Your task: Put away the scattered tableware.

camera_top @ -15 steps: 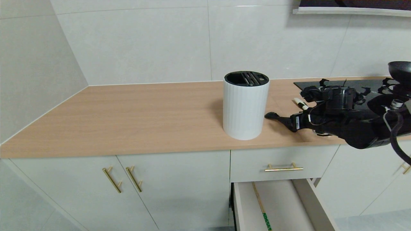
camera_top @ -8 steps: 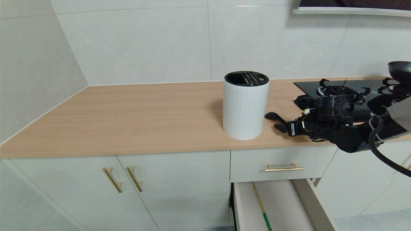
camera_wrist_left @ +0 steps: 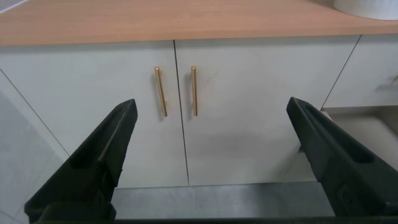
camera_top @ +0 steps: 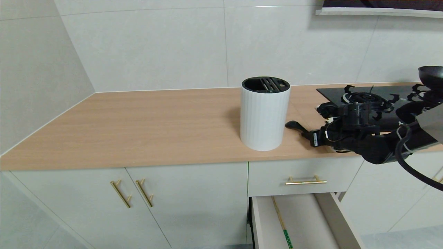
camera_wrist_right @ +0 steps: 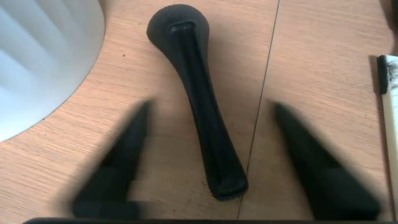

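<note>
Grasping was in hand: the right gripper [camera_wrist_right: 217, 171] had its fingers [camera_wrist_right: 115, 168] wide astride the black utensil handle [camera_wrist_right: 196, 99], lying on the surface [camera_wrist_right: 298, 74] beside the white utensil holder [camera_wrist_right: 43, 56]. Next it probably needed to lower and close squarely.

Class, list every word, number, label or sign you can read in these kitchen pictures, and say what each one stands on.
No text can be read anywhere.
White label on the right gripper: too small to read.
Dark marks on the white utensil: blurred, unreadable.
</note>
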